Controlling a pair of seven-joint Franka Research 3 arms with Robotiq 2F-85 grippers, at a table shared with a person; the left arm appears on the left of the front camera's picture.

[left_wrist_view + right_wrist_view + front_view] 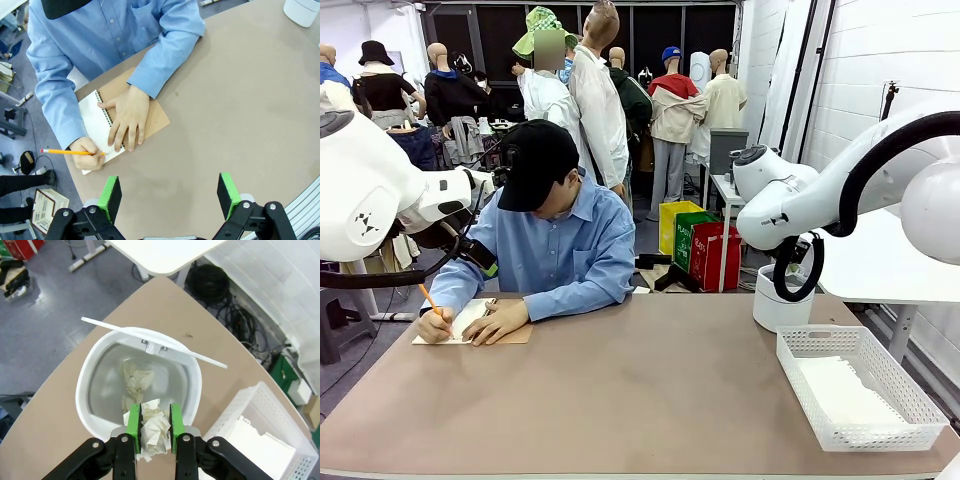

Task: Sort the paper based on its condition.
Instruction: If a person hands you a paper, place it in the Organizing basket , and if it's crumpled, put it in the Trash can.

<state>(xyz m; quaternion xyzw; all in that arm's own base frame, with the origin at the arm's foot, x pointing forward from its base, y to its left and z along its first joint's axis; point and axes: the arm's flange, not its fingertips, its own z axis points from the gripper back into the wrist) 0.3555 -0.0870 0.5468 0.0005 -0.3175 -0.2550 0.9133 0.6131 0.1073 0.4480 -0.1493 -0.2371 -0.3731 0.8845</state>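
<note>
The right pincer (154, 421) was clamped narrowly on a crumpled paper wad (152, 434), poised over the mouth of the white bin (86, 390), whose swing lid (150, 342) stood tipped open. More crumpled scraps (137, 380) lay inside, so the bin evidently took spoiled paper. Flat sheets (840, 392) lay in the lattice basket (798, 345) beside it, seemingly the place for good ones. The left pincer (170, 196) hung wide and empty above the worktop (640, 400), near the spiral notebook (94, 119) where the person wrote with a pencil (70, 151), likely ready for the next sheet.
</note>
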